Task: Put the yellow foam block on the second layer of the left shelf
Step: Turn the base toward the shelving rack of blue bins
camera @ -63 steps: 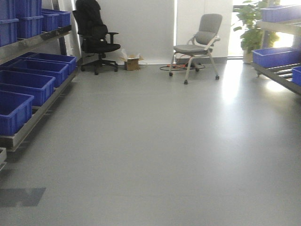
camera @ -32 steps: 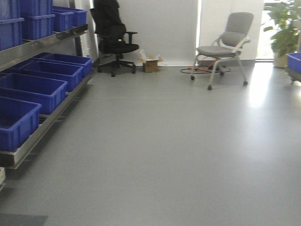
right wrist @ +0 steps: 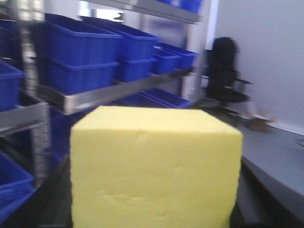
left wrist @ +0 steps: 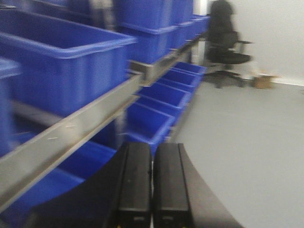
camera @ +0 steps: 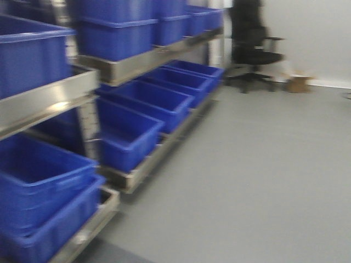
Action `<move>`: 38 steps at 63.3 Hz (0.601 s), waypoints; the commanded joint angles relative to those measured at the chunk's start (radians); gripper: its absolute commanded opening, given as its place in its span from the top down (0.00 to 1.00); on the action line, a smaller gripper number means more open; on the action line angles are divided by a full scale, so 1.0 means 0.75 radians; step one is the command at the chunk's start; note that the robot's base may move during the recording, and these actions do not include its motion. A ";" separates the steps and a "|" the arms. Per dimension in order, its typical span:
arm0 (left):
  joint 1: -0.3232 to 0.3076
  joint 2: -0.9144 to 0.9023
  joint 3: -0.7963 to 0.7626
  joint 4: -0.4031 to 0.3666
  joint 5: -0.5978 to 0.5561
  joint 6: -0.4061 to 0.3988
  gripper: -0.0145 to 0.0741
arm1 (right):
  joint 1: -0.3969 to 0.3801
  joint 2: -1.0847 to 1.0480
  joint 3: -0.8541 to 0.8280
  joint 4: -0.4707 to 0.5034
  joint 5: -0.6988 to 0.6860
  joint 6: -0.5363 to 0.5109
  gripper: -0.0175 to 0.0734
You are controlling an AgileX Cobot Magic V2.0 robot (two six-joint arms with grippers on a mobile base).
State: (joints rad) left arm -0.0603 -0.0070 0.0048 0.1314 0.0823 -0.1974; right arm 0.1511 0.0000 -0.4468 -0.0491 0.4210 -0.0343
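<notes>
All three views are motion-blurred, front view worst: blue bins [camera: 131, 118] smear sideways. Light is even and diffuse, no hard shadows. Mild glare on steel shelf rail [left wrist: 80, 128]. Yellow foam block [right wrist: 152, 166] close, soft-edged, brightly lit; black chair [right wrist: 225, 71] out of focus.

Open-topped blue plastic bins [camera: 145, 101] filled the left half of the front view, receding in rows toward the upper middle of the frame. An upper row of deeper blue bins [camera: 115, 35] sat along the top, and two stacked blue bins [camera: 41, 181] occupied the lower left corner. All edges were blurred. A black swivel office chair [camera: 253, 49] stood at the upper right, near the far end of the rows. A small brown cardboard box [camera: 299, 82] lay just to its right, against the plain white wall [camera: 312, 33]. A smooth grey floor [camera: 263, 175] covered the right and lower right of the frame.
</notes>
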 commanded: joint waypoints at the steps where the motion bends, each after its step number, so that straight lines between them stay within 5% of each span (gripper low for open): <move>1: -0.004 -0.018 0.037 -0.010 -0.117 -0.005 0.68 | -0.008 0.028 -0.036 -0.010 -0.127 -0.007 0.49; 38: -0.004 -0.018 0.037 -0.010 -0.117 -0.005 0.68 | -0.008 0.028 -0.036 -0.010 -0.127 -0.007 0.49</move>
State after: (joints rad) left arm -0.0603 -0.0070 0.0048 0.1314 0.0823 -0.1974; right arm 0.1511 0.0000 -0.4468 -0.0491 0.4210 -0.0343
